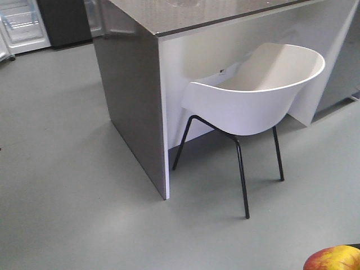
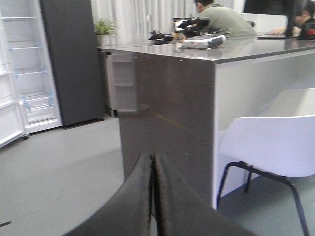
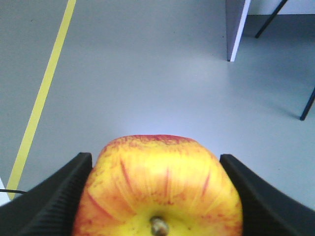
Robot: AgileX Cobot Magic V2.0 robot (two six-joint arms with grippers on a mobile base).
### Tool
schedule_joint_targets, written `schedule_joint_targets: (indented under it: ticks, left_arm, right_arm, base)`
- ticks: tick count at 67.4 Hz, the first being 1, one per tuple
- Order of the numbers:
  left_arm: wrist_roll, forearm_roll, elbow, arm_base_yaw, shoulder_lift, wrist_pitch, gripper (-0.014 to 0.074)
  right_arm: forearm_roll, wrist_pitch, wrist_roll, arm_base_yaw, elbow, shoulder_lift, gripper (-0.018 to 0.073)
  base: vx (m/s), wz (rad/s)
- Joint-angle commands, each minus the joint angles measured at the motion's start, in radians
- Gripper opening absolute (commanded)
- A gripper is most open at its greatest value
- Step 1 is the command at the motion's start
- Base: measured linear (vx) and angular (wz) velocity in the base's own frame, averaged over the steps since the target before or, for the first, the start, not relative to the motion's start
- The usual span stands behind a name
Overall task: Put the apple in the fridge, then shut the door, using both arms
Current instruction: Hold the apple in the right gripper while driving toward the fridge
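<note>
The small round red-and-yellow apple (image 3: 160,191) is pinched in the black right end effector (image 3: 155,164), while the tall upright dark grey fridge (image 1: 22,25), open and white inside, stands well apart, ahead and to the left across the grey floor (image 1: 67,169). The left end effector (image 2: 152,196), pressed together and empty, is probably on the nearer side. A dark grey island worktop (image 2: 236,49) and a white shell chair (image 1: 253,95) flank the route on the right.
</note>
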Motion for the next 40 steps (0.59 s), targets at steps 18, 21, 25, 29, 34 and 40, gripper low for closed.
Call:
schedule_joint_targets:
  ticks: [18, 21, 25, 29, 34, 40]
  left_arm:
    - [0.0, -0.011, -0.016, 0.001, -0.015, -0.075, -0.0006]
    - [0.0, -0.011, -0.016, 0.001, -0.015, -0.075, -0.0006]
    - [0.0, -0.011, -0.016, 0.001, -0.015, -0.075, -0.0006]
    - [0.0, -0.011, -0.016, 0.001, -0.015, -0.075, -0.0006]
    - [0.0, -0.011, -0.016, 0.001, -0.015, -0.075, -0.0006]
    - [0.0, -0.011, -0.016, 0.001, -0.015, -0.075, -0.0006]
  right_arm:
    - [0.025, -0.054, -0.008, -0.002, -0.025, 0.005, 0.015]
    - [0.025, -0.054, -0.008, -0.002, -0.025, 0.005, 0.015]
    - [0.025, -0.054, -0.008, -0.002, -0.025, 0.005, 0.015]
    - [0.025, -0.054, -0.008, -0.002, -0.025, 0.005, 0.015]
    - [0.025, -0.054, -0.008, -0.002, -0.025, 0.005, 0.015]
    - [0.025, -0.054, -0.008, -0.002, -0.025, 0.005, 0.015]
  base:
    - [0.11, 0.43]
    - [0.12, 0.45]
    - [0.12, 0.45]
    - [0.12, 0.46]
    - [0.12, 0.46]
    - [0.12, 0.47]
